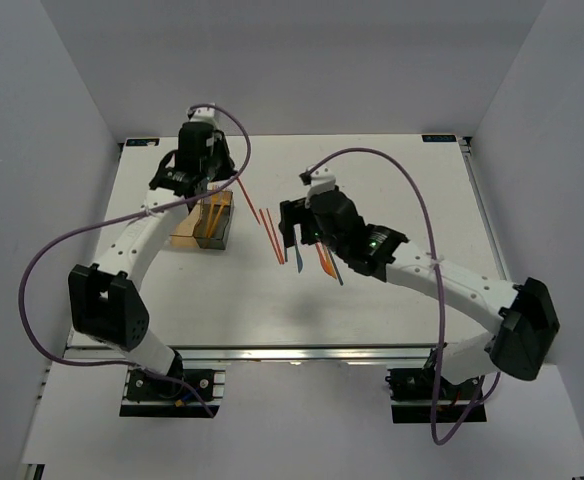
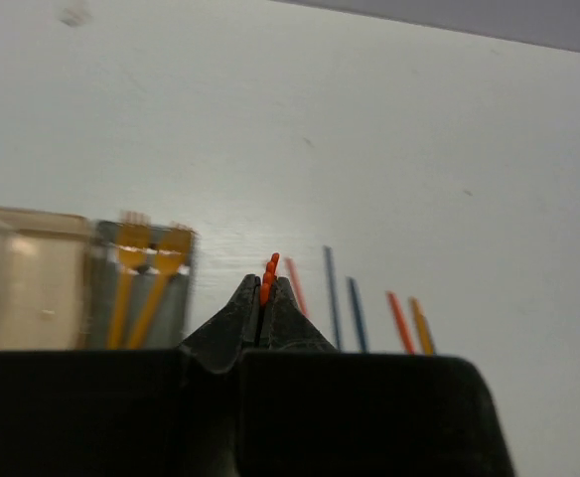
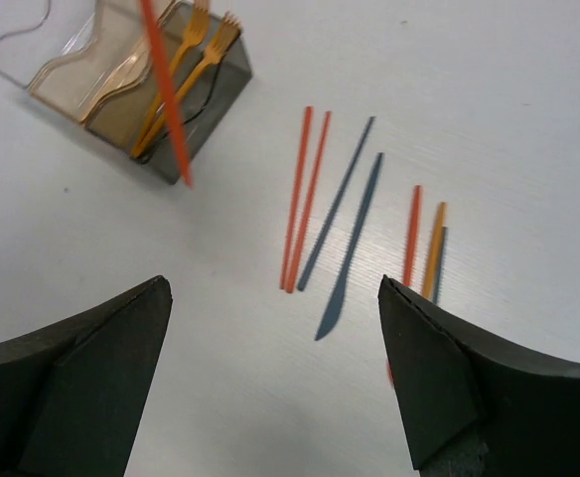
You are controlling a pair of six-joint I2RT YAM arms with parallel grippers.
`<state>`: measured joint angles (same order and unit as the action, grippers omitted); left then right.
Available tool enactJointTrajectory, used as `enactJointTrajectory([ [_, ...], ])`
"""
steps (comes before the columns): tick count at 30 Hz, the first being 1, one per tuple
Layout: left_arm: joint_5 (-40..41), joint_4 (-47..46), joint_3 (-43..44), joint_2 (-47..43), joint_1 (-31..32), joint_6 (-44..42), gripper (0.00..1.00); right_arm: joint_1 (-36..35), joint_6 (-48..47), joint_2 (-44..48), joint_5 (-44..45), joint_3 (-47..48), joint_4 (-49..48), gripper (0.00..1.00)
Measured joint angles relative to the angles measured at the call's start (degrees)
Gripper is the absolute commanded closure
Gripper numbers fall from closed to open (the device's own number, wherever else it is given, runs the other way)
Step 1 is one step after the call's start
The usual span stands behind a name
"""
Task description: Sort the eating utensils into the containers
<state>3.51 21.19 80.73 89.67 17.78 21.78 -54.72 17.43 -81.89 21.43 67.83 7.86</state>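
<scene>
Orange-red stick (image 3: 166, 89) pinched between the pressed-together fingers of the left claw (image 2: 267, 286), held tilted close to the dark grey bin (image 3: 216, 114); two orange forks (image 3: 211, 45) stand in that bin, with the tan bin (image 3: 81, 75) joined beside it. Right claw (image 3: 272, 288) spread wide, gripping nothing, above the loose utensils lying on the bench (image 3: 528, 99): two red-orange sticks (image 3: 305, 199) side by side, blue-grey stick (image 3: 335, 204), blue-grey knife (image 3: 352, 243), then a red stick (image 3: 412, 234) and an orange stick (image 3: 434, 248) close together

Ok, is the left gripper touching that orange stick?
Touching. Left wrist view: the left gripper is shut on the orange stick, whose end pokes out past the tips.
</scene>
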Motion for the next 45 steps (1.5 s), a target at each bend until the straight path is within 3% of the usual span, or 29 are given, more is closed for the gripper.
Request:
enactJointTrajectory([
  [6,16.5,5.4,9.4,6.9,-0.5,-11.0,1.0,5.3,0.4,9.2,1.5,-7.2,0.9,0.11],
  [14,25.8,-0.2,4.8,12.0,-0.7,-19.7,1.0,9.9,0.5,16.2,1.6,-15.2,2.9,0.11],
  [25,28.5,-11.5,-4.3,11.5,-0.7,-23.3,1.0,10.5,0.2,16.6,0.9,-16.2,2.9,0.11],
  [31,27.3,-14.1,-6.4,11.4,-0.7,-23.1,0.89,10.6,0.2,15.6,0.8,-16.3,2.8,0.11],
  [45,25.0,-13.7,-6.9,13.0,0.6,-26.3,0.94,11.6,0.5,14.4,-0.6,-17.8,2.3,0.11],
])
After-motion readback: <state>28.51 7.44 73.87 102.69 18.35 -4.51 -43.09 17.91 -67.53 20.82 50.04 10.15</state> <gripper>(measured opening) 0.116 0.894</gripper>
